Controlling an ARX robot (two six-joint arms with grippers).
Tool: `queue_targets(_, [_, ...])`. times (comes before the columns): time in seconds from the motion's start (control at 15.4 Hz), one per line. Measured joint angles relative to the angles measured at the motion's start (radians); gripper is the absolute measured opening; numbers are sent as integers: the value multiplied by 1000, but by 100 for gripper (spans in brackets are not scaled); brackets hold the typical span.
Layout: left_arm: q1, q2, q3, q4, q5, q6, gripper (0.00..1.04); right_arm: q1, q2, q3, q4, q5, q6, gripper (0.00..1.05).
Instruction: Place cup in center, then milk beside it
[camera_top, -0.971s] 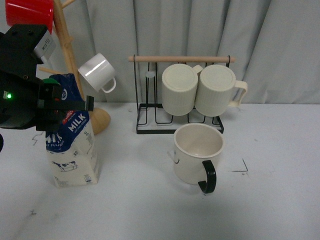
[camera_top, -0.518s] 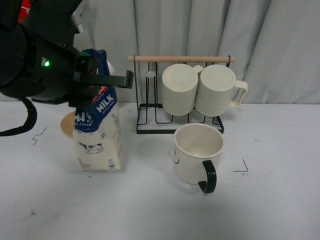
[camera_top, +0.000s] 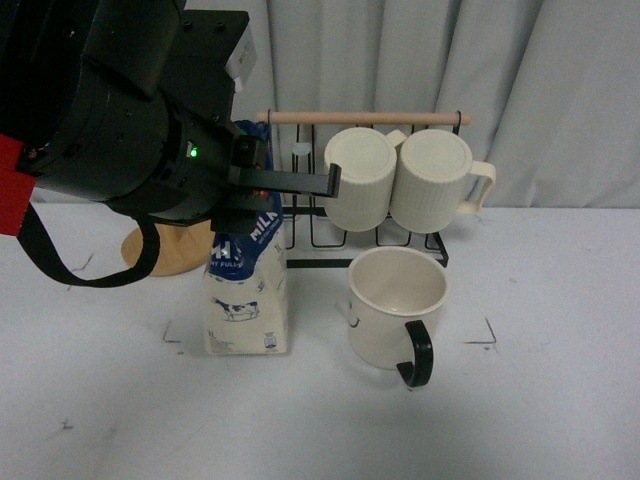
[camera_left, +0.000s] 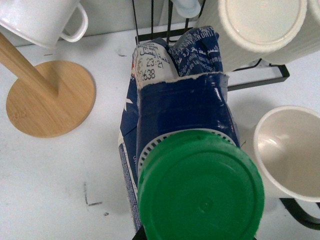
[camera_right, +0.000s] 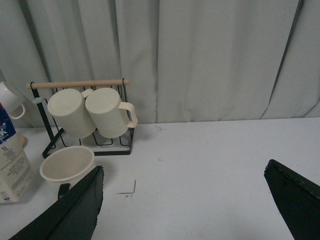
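The cup, a wide cream mug with a black handle, stands in the center, the grey patch between black corner marks. My left gripper is shut on the top of the milk. It holds the carton upright just left of the cup, with a small gap between them. I cannot tell whether the carton's base touches the table. The left wrist view shows the milk's green cap and the cup beside it. My right gripper is open and empty, to the right of the cup.
A black wire rack with two ribbed cream mugs stands just behind the cup and the milk. A wooden mug tree's base sits behind at the left, and a small white mug hangs on the tree. Grey curtains close the back.
My left arm has carried the milk to the right, from the table's left side to just beside the cup. The cup and the rack have not moved.
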Motion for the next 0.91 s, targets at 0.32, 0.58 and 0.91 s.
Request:
queue_targets(0.32, [-27, 43, 24, 14, 3, -50, 4, 0, 0, 0, 0, 0, 0, 98])
queue_targets(0.58, [-43, 55, 24, 19, 5, -91, 4, 0, 0, 0, 0, 0, 0, 98])
queue_targets(0.91, [-65, 55, 23, 60, 27, -105, 4, 0, 0, 0, 0, 0, 0, 98])
